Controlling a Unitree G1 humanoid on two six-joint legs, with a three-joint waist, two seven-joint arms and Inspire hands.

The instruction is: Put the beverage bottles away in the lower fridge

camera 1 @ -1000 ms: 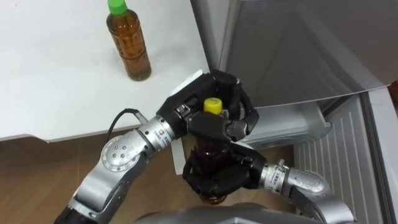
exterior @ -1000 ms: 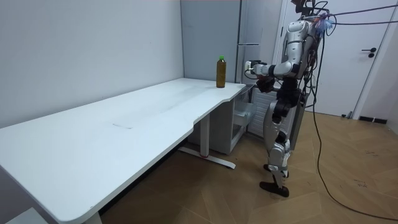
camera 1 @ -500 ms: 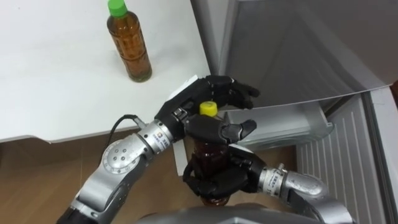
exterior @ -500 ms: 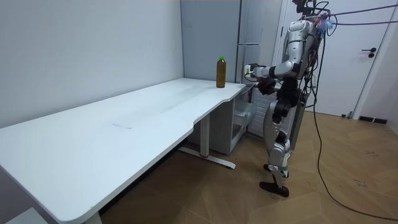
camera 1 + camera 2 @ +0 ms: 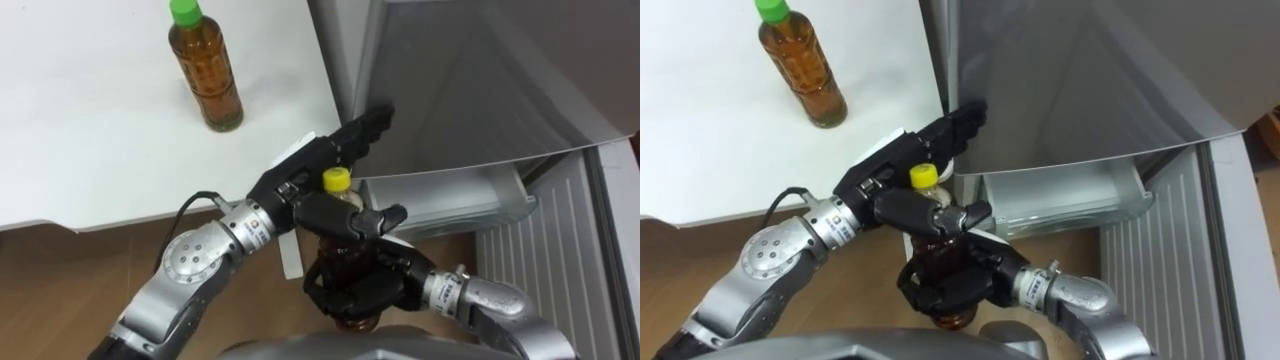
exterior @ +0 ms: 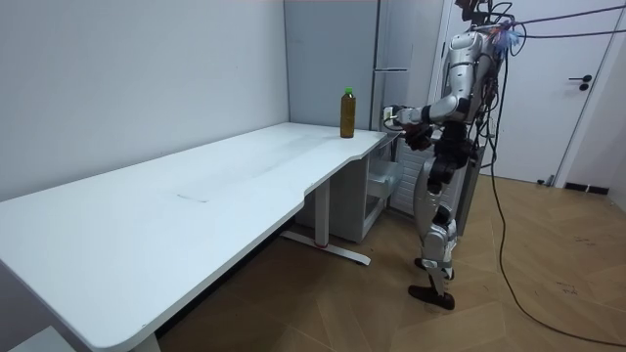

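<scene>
The right robot hand (image 5: 362, 288) curls round the dark bottle (image 5: 344, 252), low on its body, probably to carry it alone. The left robot hand (image 5: 308, 170) is spread straight-fingered beside the cap, gripping nothing. Ahead, the fridge drawer (image 5: 450, 200) stands open. A second bottle (image 5: 205, 75) waits on the worktop (image 5: 90, 130).

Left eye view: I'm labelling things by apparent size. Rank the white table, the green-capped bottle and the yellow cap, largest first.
1. white table, cut off by the picture's edges.
2. green-capped bottle.
3. yellow cap, smallest even though nearer the camera, on the dark bottle in the right hand.
</scene>
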